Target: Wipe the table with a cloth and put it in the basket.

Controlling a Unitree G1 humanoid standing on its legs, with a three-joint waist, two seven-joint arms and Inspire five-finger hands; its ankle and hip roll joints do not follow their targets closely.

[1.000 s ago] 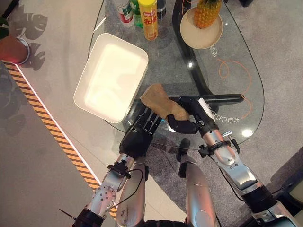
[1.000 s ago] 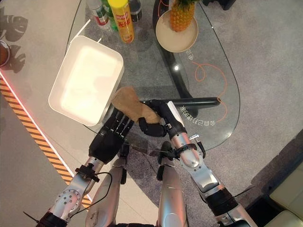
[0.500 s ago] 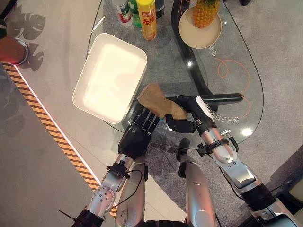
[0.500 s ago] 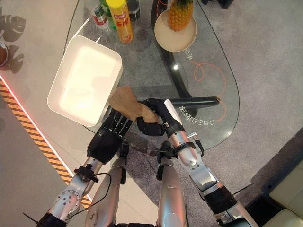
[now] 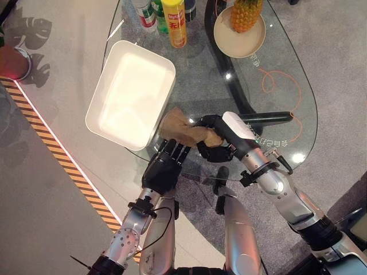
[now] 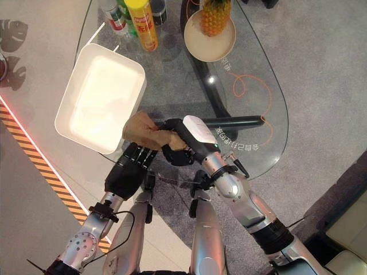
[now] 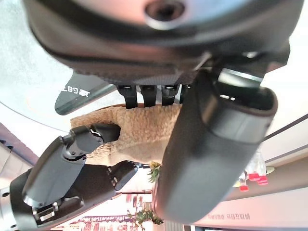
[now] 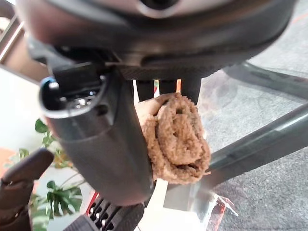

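A brown cloth (image 5: 182, 129) is held bunched above the glass table (image 5: 284, 69) near its front edge, just right of the white basket (image 5: 131, 91). My right hand (image 5: 225, 140) is shut on it; the right wrist view shows the cloth (image 8: 179, 138) rolled up between the curled fingers and the thumb (image 8: 108, 144). From the lower left my left hand (image 5: 162, 170) reaches in with straight fingers (image 7: 150, 94), their tips just at the cloth's (image 7: 139, 132) near edge. The basket (image 6: 97, 94) holds nothing.
Several bottles, one a yellow can (image 5: 175, 22), stand at the table's far edge. A plate (image 5: 239, 40) with a pineapple sits at the far right. The table's dark leg (image 5: 272, 117) shows through the glass. Striped tape (image 5: 54, 146) runs along the floor at left.
My right hand has rolled over, its white cover now on top, and pulled the cloth a little left toward the basket, bunching it tighter. The left hand has stayed close below it.
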